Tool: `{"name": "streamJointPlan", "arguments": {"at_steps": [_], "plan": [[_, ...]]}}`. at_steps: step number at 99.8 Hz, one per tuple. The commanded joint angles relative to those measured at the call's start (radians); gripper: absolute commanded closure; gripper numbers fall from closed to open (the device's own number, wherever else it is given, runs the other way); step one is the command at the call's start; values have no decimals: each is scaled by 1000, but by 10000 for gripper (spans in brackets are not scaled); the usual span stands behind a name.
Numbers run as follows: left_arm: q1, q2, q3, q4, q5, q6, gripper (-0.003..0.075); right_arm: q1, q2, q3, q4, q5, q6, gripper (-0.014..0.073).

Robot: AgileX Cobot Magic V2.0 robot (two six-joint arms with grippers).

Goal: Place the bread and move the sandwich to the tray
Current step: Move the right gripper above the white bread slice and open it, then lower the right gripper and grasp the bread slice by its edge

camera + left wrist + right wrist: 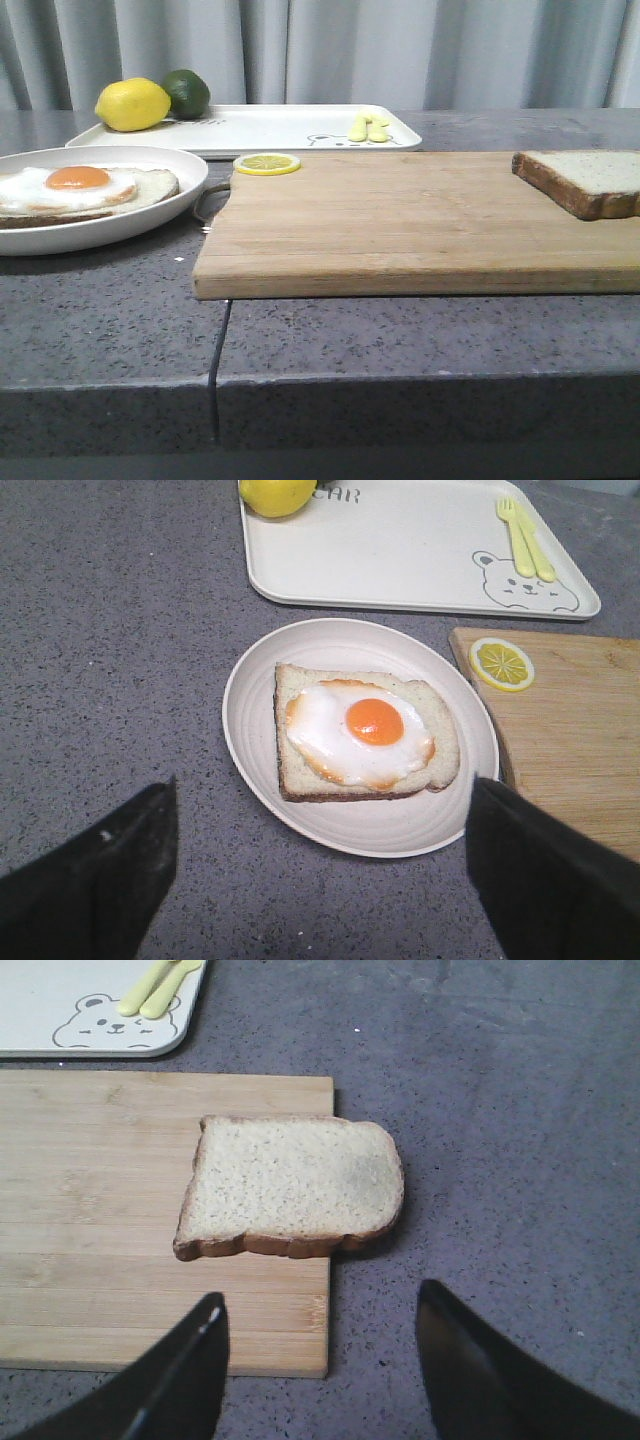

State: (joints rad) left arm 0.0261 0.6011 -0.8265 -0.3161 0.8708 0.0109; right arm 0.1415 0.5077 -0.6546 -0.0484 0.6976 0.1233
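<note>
The bread (592,177) lies on the right end of the wooden cutting board (400,220), overhanging its edge; it also shows in the right wrist view (290,1185). My right gripper (320,1310) is open and empty, hovering just short of the slice. The sandwich (75,190), an egg-topped slice, lies in a round white dish (150,215) at the left; it also shows in the left wrist view (362,730). My left gripper (320,810) is open and empty, above the counter beside the dish. The white tray (280,128) lies behind, also in the left wrist view (400,550). Neither gripper shows in the front view.
A lemon (132,104) and a lime (186,93) sit at the tray's far left. Yellow cutlery (368,128) lies on the tray's right part. A lemon slice (266,164) lies on the board's back left corner. The grey counter has a seam (222,340) at the front.
</note>
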Motion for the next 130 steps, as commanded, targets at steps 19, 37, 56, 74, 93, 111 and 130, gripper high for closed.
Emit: {"name": "streamJointPlan", "arguments": {"at_steps": [19,37,56,74,93,111,130], "plan": [[2,11,-34,-27,-57,-1,104,0,14,-35,-5,-83,-5,98],[2,11,-34,-27,-57,-1,104,0,14,-35,-5,-85,-5,98],[2,11,-34,-27,-57,-1,104,0,14,-35,-5,-85,-5,98],[2,11,-34,-27,-57,-1,104,0,14,-35,-5,-85,-5,98],[2,11,-34,-27,-57,-1,104,0,14,-35,-5,-70,-5,98],[2,11,-34,-27,-57,-1,104,0,14,-35,-5,-62,-5,98],[2,11,-34,-27,-57,-1,104,0,15,-35,-5,-71,-13,98]]}}
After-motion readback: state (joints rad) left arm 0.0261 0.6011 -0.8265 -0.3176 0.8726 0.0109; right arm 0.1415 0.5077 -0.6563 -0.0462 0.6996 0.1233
